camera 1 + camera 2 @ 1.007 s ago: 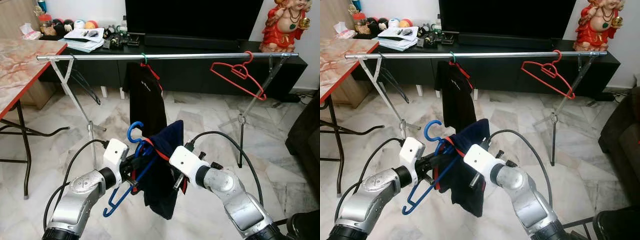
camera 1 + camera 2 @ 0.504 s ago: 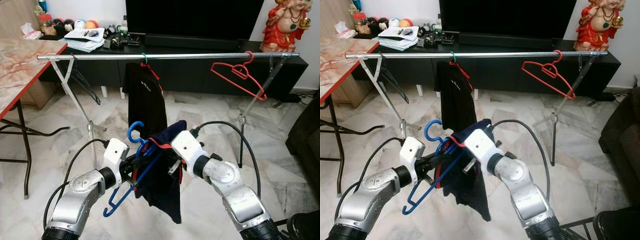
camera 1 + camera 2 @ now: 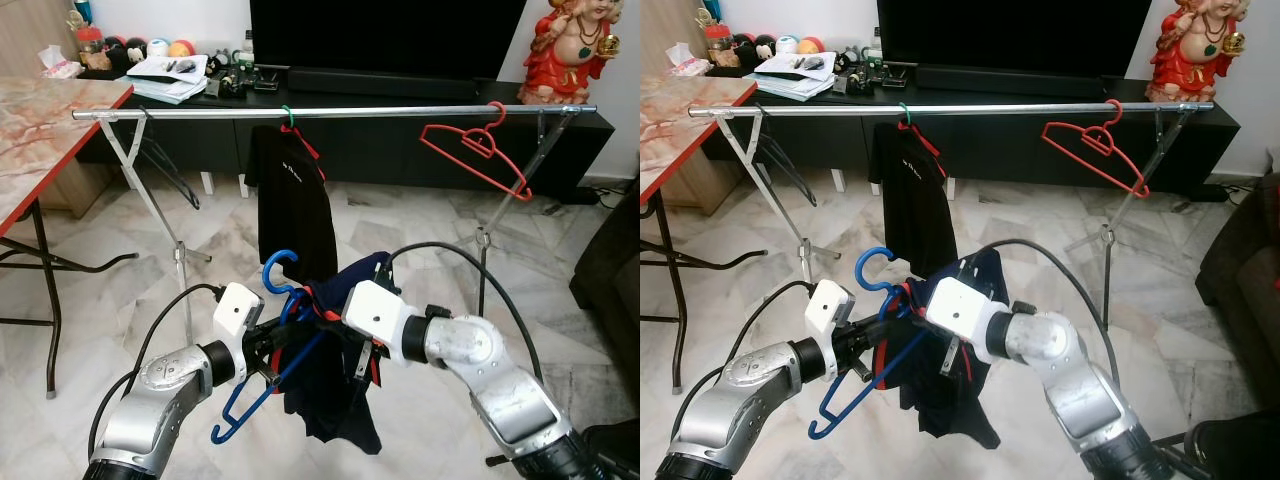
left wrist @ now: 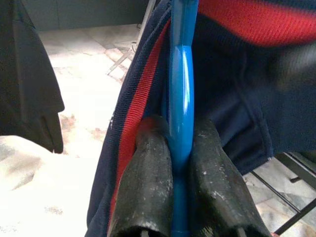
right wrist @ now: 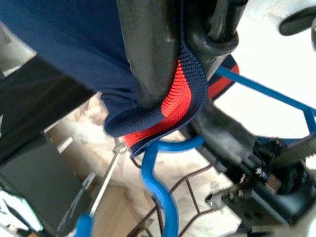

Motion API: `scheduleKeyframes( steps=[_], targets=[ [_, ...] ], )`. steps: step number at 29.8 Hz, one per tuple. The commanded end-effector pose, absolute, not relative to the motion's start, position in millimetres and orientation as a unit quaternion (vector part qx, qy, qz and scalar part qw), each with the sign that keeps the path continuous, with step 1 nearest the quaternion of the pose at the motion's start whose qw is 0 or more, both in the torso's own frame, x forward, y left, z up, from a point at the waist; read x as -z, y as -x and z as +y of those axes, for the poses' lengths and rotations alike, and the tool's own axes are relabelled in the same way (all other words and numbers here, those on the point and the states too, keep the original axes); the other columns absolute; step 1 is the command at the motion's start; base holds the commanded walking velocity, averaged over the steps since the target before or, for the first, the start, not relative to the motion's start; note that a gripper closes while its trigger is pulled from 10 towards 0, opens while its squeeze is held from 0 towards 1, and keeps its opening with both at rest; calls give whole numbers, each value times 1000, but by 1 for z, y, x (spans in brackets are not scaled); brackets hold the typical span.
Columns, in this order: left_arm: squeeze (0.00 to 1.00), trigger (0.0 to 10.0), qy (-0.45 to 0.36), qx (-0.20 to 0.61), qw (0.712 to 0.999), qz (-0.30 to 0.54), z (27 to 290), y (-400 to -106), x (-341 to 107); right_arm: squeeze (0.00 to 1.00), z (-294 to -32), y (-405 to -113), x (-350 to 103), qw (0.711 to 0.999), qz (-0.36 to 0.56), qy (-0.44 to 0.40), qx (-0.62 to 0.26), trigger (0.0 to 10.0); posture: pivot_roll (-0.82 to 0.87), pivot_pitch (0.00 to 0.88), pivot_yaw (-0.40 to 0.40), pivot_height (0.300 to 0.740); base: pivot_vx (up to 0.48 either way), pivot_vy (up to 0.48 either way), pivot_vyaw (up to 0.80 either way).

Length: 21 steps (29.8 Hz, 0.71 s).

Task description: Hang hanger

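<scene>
Left end effector is clamped tight on the blue hanger; right end effector pinches the navy shirt's red-striped collar, a grip hidden in the head views. Both sit low before the rail.

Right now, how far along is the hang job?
Done: nothing on the silver metal rail from this load. In hand: left gripper clamps the blue plastic hanger; right gripper pinches the navy red-trimmed shirt's collar beside the hook. Left: finish dressing, then hang it.
</scene>
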<state>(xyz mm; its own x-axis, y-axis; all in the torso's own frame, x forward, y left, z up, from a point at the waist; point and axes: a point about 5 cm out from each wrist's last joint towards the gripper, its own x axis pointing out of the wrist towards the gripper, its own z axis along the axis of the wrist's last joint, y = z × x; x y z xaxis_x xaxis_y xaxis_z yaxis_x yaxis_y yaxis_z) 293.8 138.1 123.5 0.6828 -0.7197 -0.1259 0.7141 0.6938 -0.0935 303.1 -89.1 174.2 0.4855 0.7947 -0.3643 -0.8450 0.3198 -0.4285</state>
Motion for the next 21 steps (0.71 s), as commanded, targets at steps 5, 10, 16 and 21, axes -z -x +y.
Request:
scheduleKeyframes(
  steps=[5,10,16,21],
  targets=[
    [0,10000,16,387,920,62,138,-296,-131,1000,-95,-297,-186,774,29,344,-531,10000,-25,106,-42,740,0,0,0],
    [0,10000,16,385,921,62,138,-296,-130,1000,-119,-326,-177,812,79,413,-404,10000,-26,105,-39,740,0,0,0],
    [0,10000,14,384,921,63,138,-296,-130,0,-110,-319,-172,807,76,399,-428,10000,-22,105,-38,740,0,0,0],
    [0,10000,12,381,923,59,138,-297,-131,792,-107,-318,-170,817,81,371,-433,10000,-22,103,-39,740,0,0,0]
  ],
)
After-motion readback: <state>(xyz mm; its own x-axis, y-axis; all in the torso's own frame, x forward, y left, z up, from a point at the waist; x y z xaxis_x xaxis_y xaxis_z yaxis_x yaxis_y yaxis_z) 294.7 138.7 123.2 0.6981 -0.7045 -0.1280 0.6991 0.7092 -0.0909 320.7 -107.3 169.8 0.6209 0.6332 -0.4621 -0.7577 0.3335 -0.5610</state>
